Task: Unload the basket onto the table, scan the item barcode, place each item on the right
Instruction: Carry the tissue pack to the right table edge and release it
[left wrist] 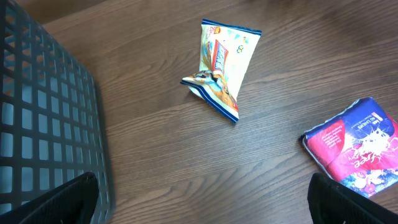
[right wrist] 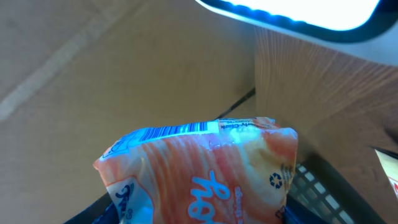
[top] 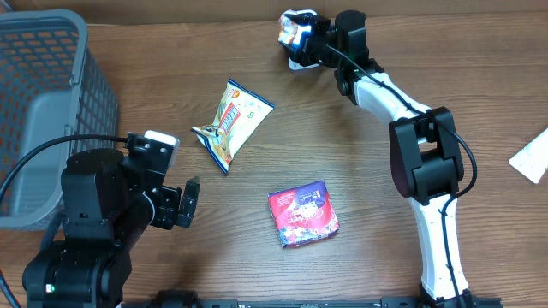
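- Brown wood-grain tabletop [top: 360, 257]; at its far 12 o'clock edge, the item to scan: an orange snack packet [right wrist: 205, 174], pinched in the right tool [top: 308, 38]. It hangs clear of the wood.
- Barcode [right wrist: 180, 129] along the packet's top seam in the right wrist view, tinted blue and bowed over the puffed foil.
- Keep the pinch low on the bag, away from the bars. Avoid squeezing harder, which would probably crease the seam and break the lines.
- Turn the wrist slowly until the striped strip faces the reader flat. Cannot pick out the reader itself, so no call on which way to turn.
- Hold steady once the bars sit square, and tilt slightly off any glare from the foil.
- Left tool [left wrist: 202, 186] at 8 o'clock, spread wide and holding nothing. Leave it parked.
- Farther out:
  - yellow snack bag [top: 233, 120] just off centre toward 10 o'clock
  - red and blue pouch [top: 302, 214] toward 6 o'clock
  - grey basket [top: 43, 94] at 9 o'clock
  - white card [top: 531, 158] at 3 o'clock, like the rest well apart from the held packet
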### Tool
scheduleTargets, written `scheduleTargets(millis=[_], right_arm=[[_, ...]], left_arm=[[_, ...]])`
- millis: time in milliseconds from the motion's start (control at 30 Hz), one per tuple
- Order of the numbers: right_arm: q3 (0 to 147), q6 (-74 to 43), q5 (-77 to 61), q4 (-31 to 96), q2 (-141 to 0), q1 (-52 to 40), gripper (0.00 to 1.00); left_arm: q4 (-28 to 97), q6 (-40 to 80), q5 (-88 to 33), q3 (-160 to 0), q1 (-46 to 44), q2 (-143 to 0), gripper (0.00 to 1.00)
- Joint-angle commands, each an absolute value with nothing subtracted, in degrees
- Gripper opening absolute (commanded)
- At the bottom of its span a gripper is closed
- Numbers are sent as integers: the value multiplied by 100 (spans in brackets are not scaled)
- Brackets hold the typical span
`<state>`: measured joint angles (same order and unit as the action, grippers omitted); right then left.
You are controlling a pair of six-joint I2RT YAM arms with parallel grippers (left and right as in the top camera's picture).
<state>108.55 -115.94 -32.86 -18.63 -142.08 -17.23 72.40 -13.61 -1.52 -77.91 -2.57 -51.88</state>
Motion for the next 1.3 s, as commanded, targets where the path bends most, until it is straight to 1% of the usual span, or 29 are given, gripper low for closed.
scheduleTargets(millis=[0,100,133,200,300,333,467,533,667,700,767,833,867,933,1033,1100,1200,1267], right_arm=[[10958,-12368,-3638,-1900,-14180,-1653,53],[10958,-11797,-3922,-1973,-14178,-1540,43],[10958,-11681,-3979,-2008,-14178,-1514,43],[10958,-11279,-4265,-2095,-14178,-1380,36],[10958,-10967,-4624,-2220,-14175,-1188,31],[10958,-10871,-4890,-2414,-14173,-1046,24],[10958,-10291,-5131,-2541,-14145,-701,23],[10958,-9719,-5109,-2401,-14138,-467,23],[10958,-8267,-4716,-1245,-14134,58,22],[10958,-7695,-4464,-661,-14116,244,22],[10958,-7070,-4123,67,-14084,423,20],[10958,-6250,-3551,1118,-13981,628,16],[10958,-5640,-3011,1813,-13858,762,14],[10958,-5048,-2320,2521,-13649,908,14],[10958,-4495,-886,3592,-13200,1146,13],[10958,-4303,-3,4141,-12958,1258,13],[10958,-4086,1734,4989,-12656,1404,14],[10958,-4066,3157,5542,-12575,1507,19]], left_arm=[[7220,-1284,-215,-7793,-222,-5175,100],[7220,-1284,-215,-7793,-222,-5175,100],[7220,-1284,-215,-7793,-222,-5175,100],[7220,-1284,-215,-7793,-222,-5175,100],[7220,-1284,-215,-7793,-222,-5175,100],[7220,-1284,-215,-7793,-222,-5175,100],[7220,-1284,-215,-7793,-222,-5175,100],[7220,-1284,-215,-7793,-222,-5175,100],[7220,-1284,-215,-7793,-222,-5175,100],[7220,-1284,-215,-7793,-222,-5175,100],[7220,-1284,-215,-7793,-222,-5175,100],[7220,-1284,-215,-7793,-222,-5175,100],[7220,-1284,-215,-7793,-222,-5175,100],[7220,-1284,-215,-7793,-222,-5175,100],[7220,-1286,-215,-7793,-222,-5175,100],[7220,-1284,-215,-7793,-222,-5175,100],[7220,-1284,-215,-7793,-222,-5175,100],[7220,-1284,-215,-7793,-222,-5175,100]])
